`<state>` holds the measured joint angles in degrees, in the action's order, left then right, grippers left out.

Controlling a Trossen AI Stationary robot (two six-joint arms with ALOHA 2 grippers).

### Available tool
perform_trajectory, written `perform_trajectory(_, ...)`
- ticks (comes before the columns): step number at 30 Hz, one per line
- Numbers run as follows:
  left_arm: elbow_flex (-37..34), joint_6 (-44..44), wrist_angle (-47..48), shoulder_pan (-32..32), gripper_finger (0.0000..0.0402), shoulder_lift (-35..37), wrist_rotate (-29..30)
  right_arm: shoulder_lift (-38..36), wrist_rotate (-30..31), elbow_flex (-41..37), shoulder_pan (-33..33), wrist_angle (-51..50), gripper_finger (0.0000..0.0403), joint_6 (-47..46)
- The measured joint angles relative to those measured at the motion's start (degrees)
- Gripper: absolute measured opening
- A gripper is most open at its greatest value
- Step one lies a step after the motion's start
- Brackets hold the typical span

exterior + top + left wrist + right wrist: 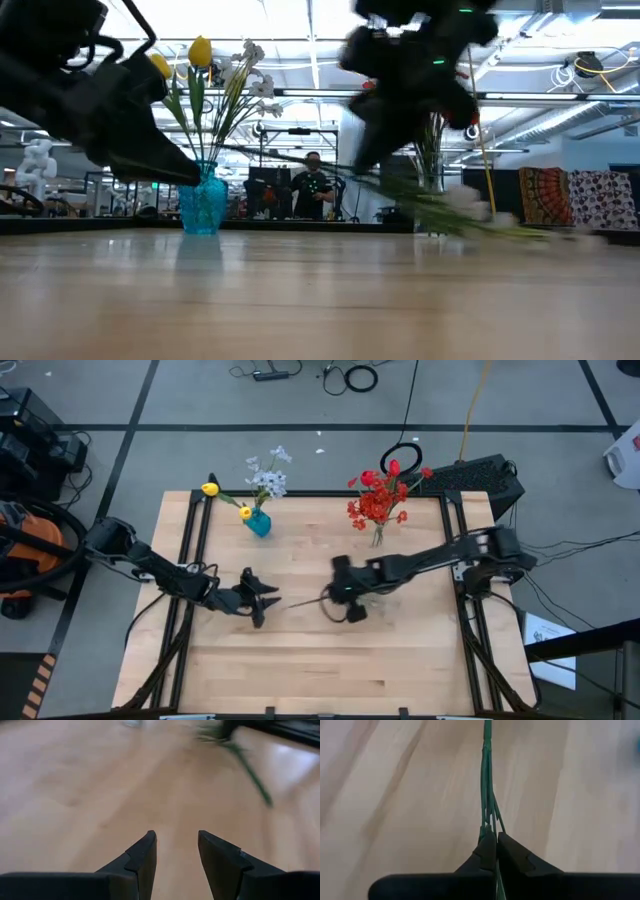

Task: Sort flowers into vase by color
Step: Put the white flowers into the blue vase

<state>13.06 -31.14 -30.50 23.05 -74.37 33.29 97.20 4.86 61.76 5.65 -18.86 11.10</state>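
Right wrist view: right gripper (496,845) is seen clamped on a green flower stem (486,780) — mid-table | left gripper (177,852) is held part-open, empty — bare table (300,660) ahead.

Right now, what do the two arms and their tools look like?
Both arms are dark, jointed links. The left tool has two black, wedge-shaped fingers with stepped inner edges. The right tool has matching black fingers tapering to points.
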Motion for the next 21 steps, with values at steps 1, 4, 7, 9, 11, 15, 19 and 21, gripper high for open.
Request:
perform_trajectory(1, 0.0, -0.1, -0.7, 0.2, 0.0150, 0.0, -1.9, 2.5, 0.0, 3.2, 0.0, -0.6, 0.0001, 4.0)
perform_trajectory(4, 0.0, -1.0, -1.8, 1.1, 0.0150, 0.1, -5.7, 9.2, 0.1, 12.0, -0.1, -4.4, 0.0001, 16.7)
perform_trajectory(7, 0.0, -3.8, -1.6, 2.2, 0.0150, 0.1, -6.5, 15.2, 0.2, 19.8, -0.1, -9.3, 0.0001, 24.5)
perform_trajectory(9, 0.0, -4.5, -1.0, 2.9, 0.0150, 0.1, -6.5, 18.7, 1.3, 23.8, -0.1, -11.4, 0.0001, 27.6)
perform_trajectory(11, 0.0, -4.6, -0.4, 3.3, 0.0150, 0.1, -6.5, 21.8, 1.5, 26.9, -0.1, -13.0, 0.0000, 29.5)
perform_trajectory(15, 0.0, -4.6, 0.0, 3.3, 0.0150, 0.1, -6.3, 26.3, 4.0, 31.3, 0.3, -13.2, 0.0003, 29.9)
perform_trajectory(19, 0.0, -4.6, 0.0, 3.3, 0.0150, 0.1, -6.3, 28.5, 11.7, 34.4, 0.8, -13.8, 0.0022, 30.2)
perform_trajectory(21, 0.0, -4.6, 0.1, 3.3, 0.0150, 0.1, -6.2, 28.6, 13.9, 35.3, 0.8, -13.9, 0.0034, 30.2)
